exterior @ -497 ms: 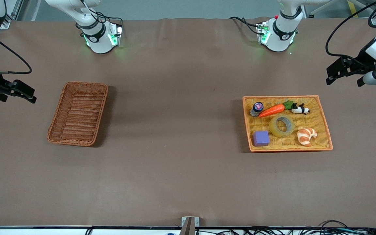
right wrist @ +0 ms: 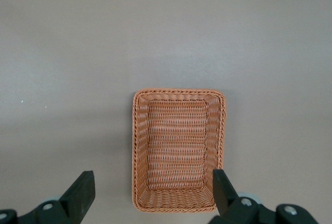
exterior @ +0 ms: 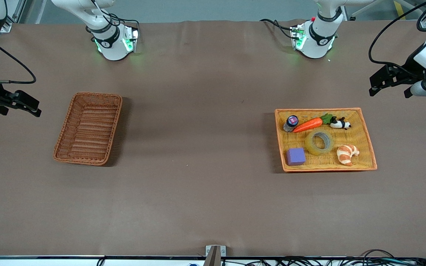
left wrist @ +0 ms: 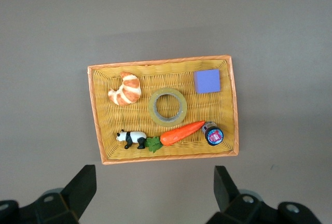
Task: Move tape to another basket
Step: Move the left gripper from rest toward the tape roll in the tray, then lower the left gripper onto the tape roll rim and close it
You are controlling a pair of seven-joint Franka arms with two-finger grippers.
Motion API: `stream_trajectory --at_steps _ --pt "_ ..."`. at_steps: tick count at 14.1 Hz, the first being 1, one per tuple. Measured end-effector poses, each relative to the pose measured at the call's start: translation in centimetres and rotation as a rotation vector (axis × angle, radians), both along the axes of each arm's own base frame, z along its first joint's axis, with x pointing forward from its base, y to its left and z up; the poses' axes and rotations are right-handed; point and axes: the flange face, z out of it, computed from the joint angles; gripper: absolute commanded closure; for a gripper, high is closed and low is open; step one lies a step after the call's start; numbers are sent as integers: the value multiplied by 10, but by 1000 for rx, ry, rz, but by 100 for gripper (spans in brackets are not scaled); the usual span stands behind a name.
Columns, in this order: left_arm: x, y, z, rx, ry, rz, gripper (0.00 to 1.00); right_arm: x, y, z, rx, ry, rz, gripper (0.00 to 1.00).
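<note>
So basically nothing's done yet. The tape [exterior: 319, 142] sits flat in the middle of the wider orange-yellow basket [exterior: 368, 147], untouched. It's a see-through yellowish ring with a big round hole, lying on its side so the hole faces up, which I'd guess makes it easy to pinch across the wall of the ring. Around it: a carrot [exterior: 308, 125] just beside it on the edge farther from the front camera, a croissant [exterior: 347, 154] close by, a purple cube [exterior: 296, 156], a little panda [exterior: 340, 123] and a small jar [exterior: 291, 122].

The basket [exterior: 88, 128] it needs to land in, the narrow reddish-brown one, is well apart, down at my right arm's end of the counter, with nothing in it.

My left hand [left wrist: 151, 192] hangs up over the counter near the orange-yellow basket, fingers spread wide, holding nothing. My right hand [right wrist: 150, 193] waits over the counter by the narrow basket, also wide open and holding nothing. So the whole grab, carry and drop is left.
</note>
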Motion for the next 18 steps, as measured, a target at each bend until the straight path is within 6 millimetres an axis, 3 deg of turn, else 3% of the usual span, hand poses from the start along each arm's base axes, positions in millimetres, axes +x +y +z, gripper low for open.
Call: stream_trajectory --at_steps 3,5,9,13,18 --pt "4 -1 -12 2 23 0 0 0 0 0 0 0 0 0" --pt "12 -2 -39 3 44 1 0 0 0 0 0 0 0 0" --pt "23 -3 -135 4 77 2 0 0 0 0 0 0 0 0" --pt "16 0 -230 1 70 7 0 0 0 0 0 1 0 0" --pt "23 1 -328 -2 139 11 0 0 0 -1 0 3 0 0"
